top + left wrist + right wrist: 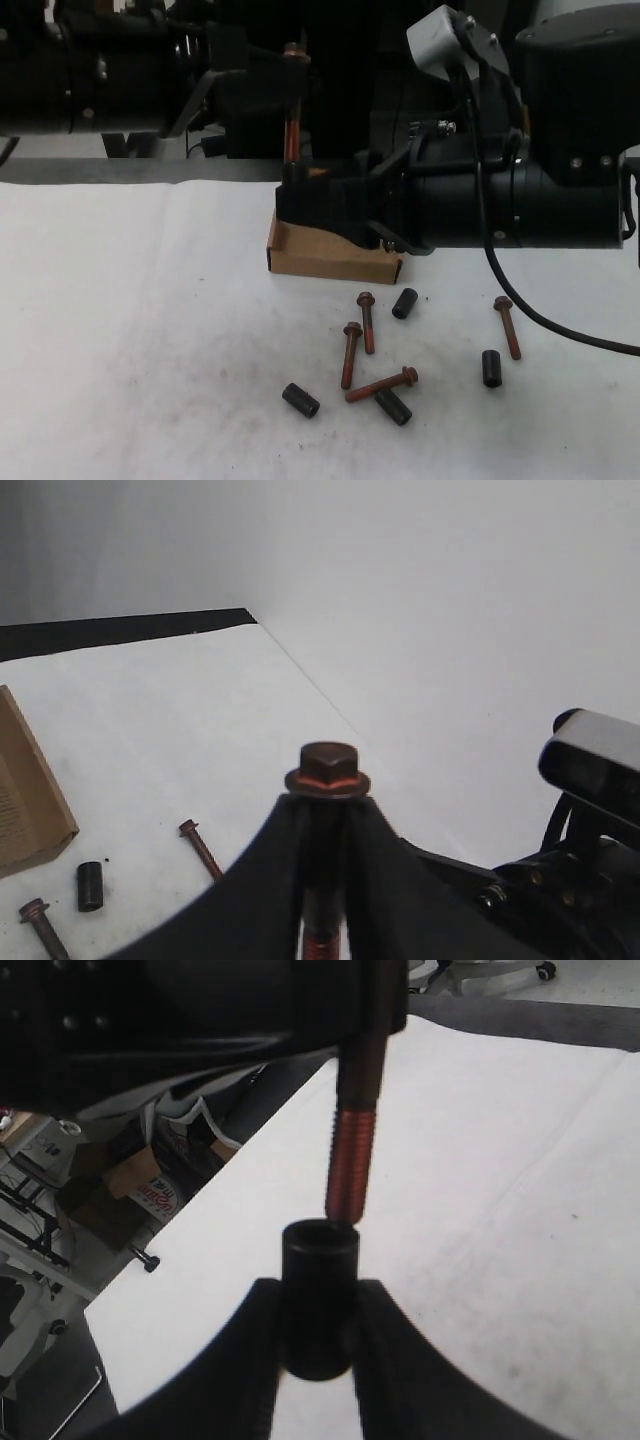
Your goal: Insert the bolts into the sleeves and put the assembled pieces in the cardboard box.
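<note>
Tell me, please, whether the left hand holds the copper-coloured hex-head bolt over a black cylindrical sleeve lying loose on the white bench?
Not quite: the black cylindrical sleeve is gripped in the right hand, not lying loose, as the right wrist view shows.

The left pincer (327, 810) clamps a bolt (327, 770) by its shank, the flanged hex head sitting just clear of the two black fingers (265, 865). On the white surface (200, 710) beyond, a black sleeve (90, 885) lies near the corner of the cardboard box (25, 800), between a second bolt (203, 848) and a third bolt (42, 927). The other arm (560, 890), dark and carrying a pale camera housing (598, 765), sits close beside the pincer.
</note>
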Controlling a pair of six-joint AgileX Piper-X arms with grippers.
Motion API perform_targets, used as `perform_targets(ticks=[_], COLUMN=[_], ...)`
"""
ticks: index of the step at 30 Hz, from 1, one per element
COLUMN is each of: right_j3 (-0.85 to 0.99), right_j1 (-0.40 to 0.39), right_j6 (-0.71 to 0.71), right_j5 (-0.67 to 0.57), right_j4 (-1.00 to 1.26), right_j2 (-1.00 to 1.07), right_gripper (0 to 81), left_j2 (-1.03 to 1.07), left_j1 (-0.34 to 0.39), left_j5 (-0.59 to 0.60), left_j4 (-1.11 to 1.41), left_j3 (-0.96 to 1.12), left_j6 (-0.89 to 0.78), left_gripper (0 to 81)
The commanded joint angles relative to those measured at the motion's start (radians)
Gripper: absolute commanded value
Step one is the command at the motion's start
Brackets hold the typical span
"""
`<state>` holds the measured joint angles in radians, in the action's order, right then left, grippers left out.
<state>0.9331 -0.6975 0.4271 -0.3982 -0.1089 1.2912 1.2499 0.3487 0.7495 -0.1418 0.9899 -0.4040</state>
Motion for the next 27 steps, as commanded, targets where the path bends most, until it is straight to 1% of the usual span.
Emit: perform_targets(ticks=[1, 11, 16, 27], right_j3=[0.021, 0.024, 0.024, 0.024], right_j1=[0.004, 0.004, 0.006, 0.006], right_j6=[0.001, 0.001, -0.004, -0.007], right_j5=[0.009, 0.045, 0.045, 0.045], right_j4=[0.025, 0.025, 0.025, 0.025], right_j2=[-0.001, -0.001, -0.001, -0.001], right_gripper=[0.3, 0.3, 0.3, 0.3], left_j2=[-0.012, -0.012, -0.013, -0.013], left_j1=[0.002, 0.002, 0.002, 0.002], left_j5=[0.008, 0.008, 0.032, 0.038], left_j4=[0.000, -0.003, -0.003, -0.015], left_j3=[0.001, 0.001, 0.001, 0.001], left_j6=[0.000, -0.039, -0.044, -0.047], left_gripper=[0.8, 0.8, 0.8, 0.8])
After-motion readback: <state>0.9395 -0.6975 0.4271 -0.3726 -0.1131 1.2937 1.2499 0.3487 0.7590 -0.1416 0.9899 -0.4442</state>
